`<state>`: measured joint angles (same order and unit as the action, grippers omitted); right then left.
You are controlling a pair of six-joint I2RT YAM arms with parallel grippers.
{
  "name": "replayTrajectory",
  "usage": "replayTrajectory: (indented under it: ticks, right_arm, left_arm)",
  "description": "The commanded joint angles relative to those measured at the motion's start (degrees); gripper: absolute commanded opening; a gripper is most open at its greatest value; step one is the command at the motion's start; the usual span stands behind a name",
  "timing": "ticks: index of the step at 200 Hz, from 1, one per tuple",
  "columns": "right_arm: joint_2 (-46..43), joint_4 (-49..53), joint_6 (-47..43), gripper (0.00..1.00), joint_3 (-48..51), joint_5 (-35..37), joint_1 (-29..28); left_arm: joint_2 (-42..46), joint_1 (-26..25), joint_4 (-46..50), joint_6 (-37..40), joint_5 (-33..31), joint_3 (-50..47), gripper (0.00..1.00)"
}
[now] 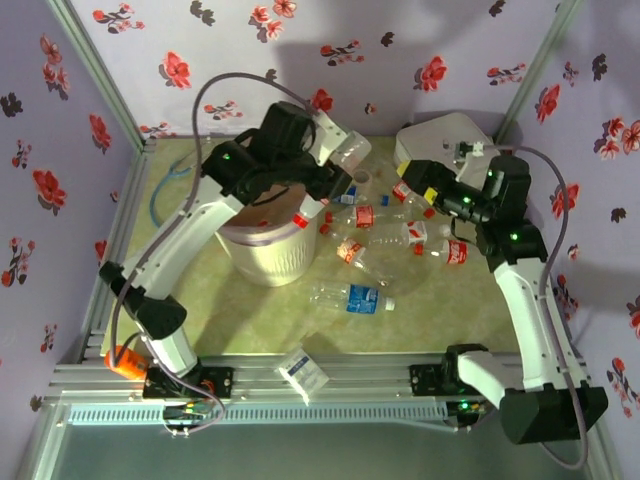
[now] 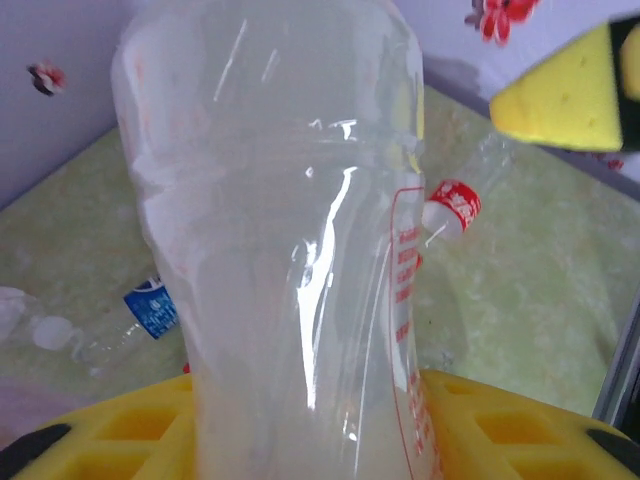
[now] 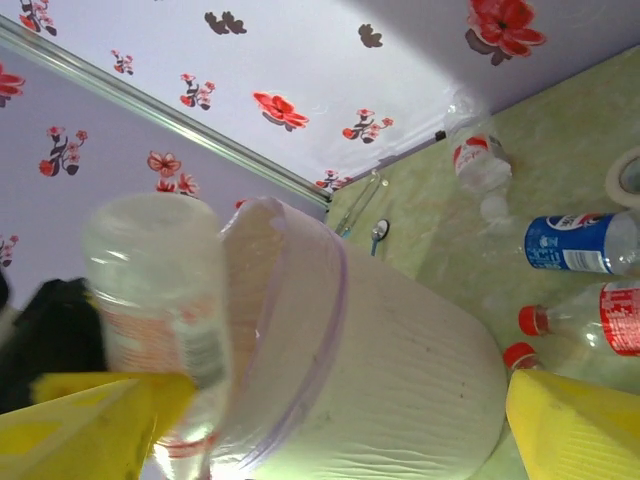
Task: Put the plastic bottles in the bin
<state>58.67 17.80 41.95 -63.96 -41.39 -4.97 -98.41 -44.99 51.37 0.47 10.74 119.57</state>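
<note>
My left gripper (image 1: pixel 335 162) hangs beyond the bin (image 1: pixel 265 258), shut on a clear plastic bottle (image 1: pixel 352 150). In the left wrist view that bottle (image 2: pixel 290 250) stands between the yellow pads (image 2: pixel 500 425). My right gripper (image 1: pixel 412 186) is open over the pile of bottles (image 1: pixel 400 235) on the right. In the right wrist view its fingers (image 3: pixel 570 420) stand wide apart around the white ribbed bin (image 3: pixel 400 380), and the blurred red-labelled bottle (image 3: pixel 150 290) in my left gripper shows past the left finger. A blue-labelled bottle (image 1: pixel 352 297) lies in front of the bin.
A flat white box (image 1: pixel 445 135) sits at the back right, close behind the right gripper. A small white-blue packet (image 1: pixel 303 370) lies on the front rail. Flowered walls close in the table on three sides. A blue cord (image 1: pixel 165 190) lies at the back left.
</note>
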Motion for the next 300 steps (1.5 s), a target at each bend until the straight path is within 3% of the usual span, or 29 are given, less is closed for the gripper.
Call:
replayTrajectory:
  ticks: [1,33,93,129,178,300]
  right_arm:
    - [0.3,0.9,0.1,0.92,4.0,2.7,0.1]
    - [0.4,-0.1,1.1,0.92,6.3,5.2,0.1]
    - [0.0,4.4,-1.3,0.91,6.3,9.4,0.1]
    - [0.5,10.9,-1.1,0.91,6.2,14.8,1.6]
    - [0.4,12.0,0.4,0.91,8.7,15.0,4.3]
    - [-0.1,12.0,1.4,0.91,11.6,15.8,6.9]
  left_arm:
    - [3.6,1.5,-1.4,-2.0,2.6,3.0,0.45]
    - [7.1,4.2,0.2,-3.6,2.2,3.8,0.45]
    - [8.4,13.3,7.2,-0.7,-5.7,-2.0,0.42]
    - [7.6,13.6,7.5,1.2,-7.6,-8.8,0.39]
    - [7.7,15.3,4.8,2.7,-9.3,-18.7,0.37]
    - [3.4,15.9,-9.3,6.0,-3.6,-36.4,0.35]
